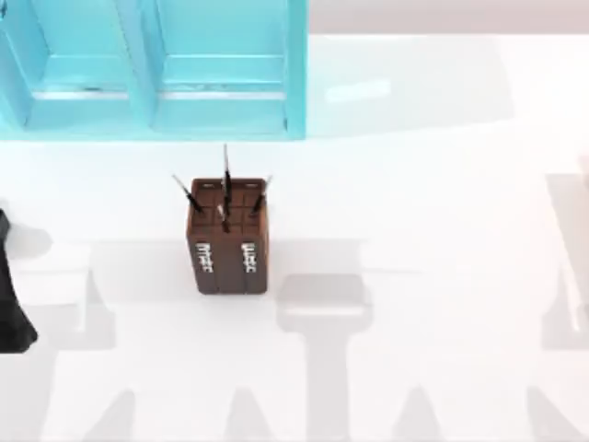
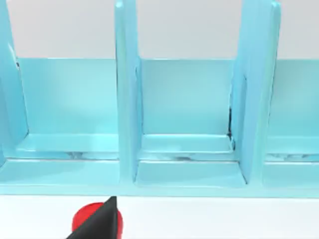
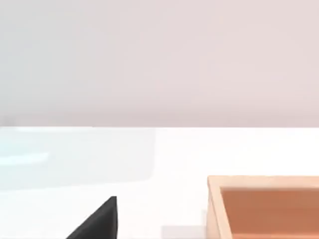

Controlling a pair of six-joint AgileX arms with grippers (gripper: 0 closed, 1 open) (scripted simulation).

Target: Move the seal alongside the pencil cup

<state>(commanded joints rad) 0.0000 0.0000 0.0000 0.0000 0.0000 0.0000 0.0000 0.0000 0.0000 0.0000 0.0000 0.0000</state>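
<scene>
**Me:** Seal [image 2: 88, 217] first: in my left wrist view its red knob sits low on the bench [image 1: 433, 184], just in front of the turquoise cabinet [image 2: 189, 124], with one dark fingertip of my left pincer [image 2: 99, 224] crossing over it. Whether that pincer is spread or already pinching the knob, I cannot tell; a single finger edge is all I get.

**Partner:** And the pencil cup?

**Me:** Pencil cup [image 1: 228, 235] stands upright in front of the cabinet, near the cabinet's right end, pencils poking out of its gridded top. My left arm is a dark shape well off to the cup's left, at the bench edge. So I judge the seal to be well apart from the cup, with the whole carry ahead.

**Partner:** What worries you?

**Me:** Three things. The knob looks glossy and round, so a pinch placed off-centre could squirt it sideways or let the block base swing and tilt. The cabinet's front lip is just behind the seal, so a careless lift could clip it. And at the far end, coming in low could knock the cup or catch its pencils; coming too close could shove it.

**Partner:** Your right arm?

**Me:** Right pincer [image 3: 97, 221] hovers idle by an orange box [image 3: 264, 204], away from the cup. Its fingers' state I cannot tell.
</scene>
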